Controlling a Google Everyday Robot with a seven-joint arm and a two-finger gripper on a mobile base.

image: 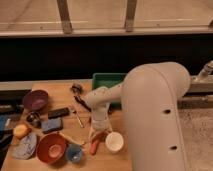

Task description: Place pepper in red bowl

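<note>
One pepper [94,147] to lift: lies on the table [56,96] between blue cup [74,153] and white cup [114,142], right of the bowl [51,148], probably light, firm, slick-skinned, best pinched mid-body; gripper [98,134] just above, partly open, whether closing impossible to tell.

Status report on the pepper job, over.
Gripper low, at upper end of pepper. Pepper on table between blue cup and white cup, not yet in red bowl. Blue cup stands between pepper and bowl.
</note>
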